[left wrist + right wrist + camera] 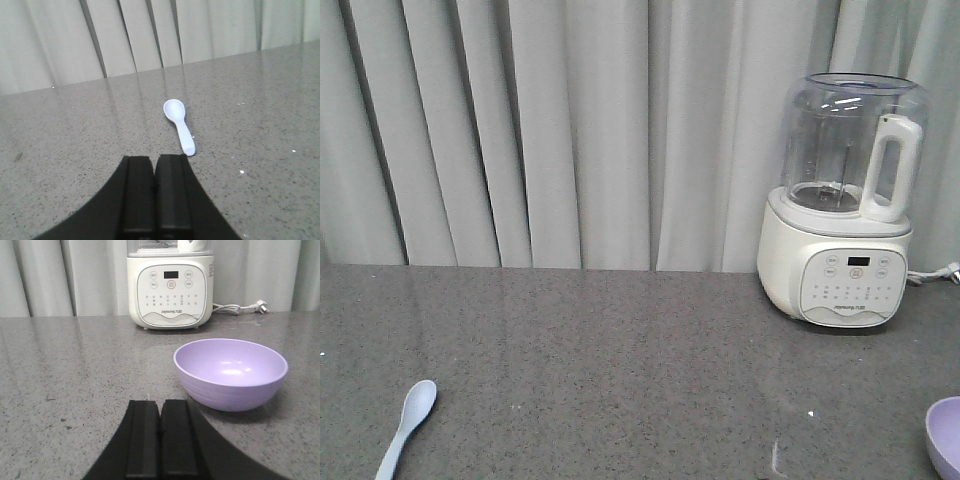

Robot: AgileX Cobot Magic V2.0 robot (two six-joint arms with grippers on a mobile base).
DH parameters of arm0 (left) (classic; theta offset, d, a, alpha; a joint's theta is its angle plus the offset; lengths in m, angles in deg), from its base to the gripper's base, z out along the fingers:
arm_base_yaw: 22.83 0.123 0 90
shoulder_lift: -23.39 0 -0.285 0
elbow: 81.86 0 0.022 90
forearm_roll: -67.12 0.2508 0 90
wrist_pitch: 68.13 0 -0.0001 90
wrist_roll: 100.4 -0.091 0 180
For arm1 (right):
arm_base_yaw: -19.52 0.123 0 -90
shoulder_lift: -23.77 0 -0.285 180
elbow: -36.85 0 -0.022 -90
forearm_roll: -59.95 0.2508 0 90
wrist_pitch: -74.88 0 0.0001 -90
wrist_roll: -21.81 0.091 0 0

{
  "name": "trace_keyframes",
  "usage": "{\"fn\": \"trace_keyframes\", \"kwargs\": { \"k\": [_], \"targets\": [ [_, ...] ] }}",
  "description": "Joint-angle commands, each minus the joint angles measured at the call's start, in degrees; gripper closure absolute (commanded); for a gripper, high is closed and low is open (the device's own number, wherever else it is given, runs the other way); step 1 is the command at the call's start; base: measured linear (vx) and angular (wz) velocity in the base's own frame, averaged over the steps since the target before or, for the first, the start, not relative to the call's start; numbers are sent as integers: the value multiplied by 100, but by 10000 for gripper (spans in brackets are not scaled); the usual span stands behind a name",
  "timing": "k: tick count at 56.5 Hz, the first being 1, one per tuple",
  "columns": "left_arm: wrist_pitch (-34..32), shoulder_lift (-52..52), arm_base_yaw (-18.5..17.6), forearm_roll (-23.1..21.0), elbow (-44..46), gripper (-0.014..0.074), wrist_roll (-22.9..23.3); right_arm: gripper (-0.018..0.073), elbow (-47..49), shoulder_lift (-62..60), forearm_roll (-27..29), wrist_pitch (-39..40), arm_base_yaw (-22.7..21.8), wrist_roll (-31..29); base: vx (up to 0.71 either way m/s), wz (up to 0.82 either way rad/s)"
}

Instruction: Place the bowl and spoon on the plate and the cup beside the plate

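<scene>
The left pincer [154, 162] has its black fingers pressed together on nothing, and the spoon [179, 125] lies just ahead of it, slightly right (handle end nearest). The right pincer [160, 405] is closed and empty too; the bowl [230, 372] stands upright on the grey counter [65, 365], ahead of it and to the right.

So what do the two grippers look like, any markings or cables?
Both look alike. The left gripper and right gripper are plain matte black, each with two flat, rectangular jaws that widen below into a curved black body. No markings, labels or cables show on either gripper, and the front view shows no arm at all.
</scene>
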Motion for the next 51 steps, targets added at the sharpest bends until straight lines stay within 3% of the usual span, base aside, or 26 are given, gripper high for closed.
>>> {"fn": "trace_keyframes", "kwargs": {
  "k": [1, 51],
  "targets": [
    [-452, 99, 9, -9, 175, 594, 54, 568, -18, -29, -39, 468, -34, -58, 17, 12],
    [-452, 99, 9, -9, 175, 594, 54, 568, -18, -29, -39, 479, -34, -71, 3, 1]
  ]
}}
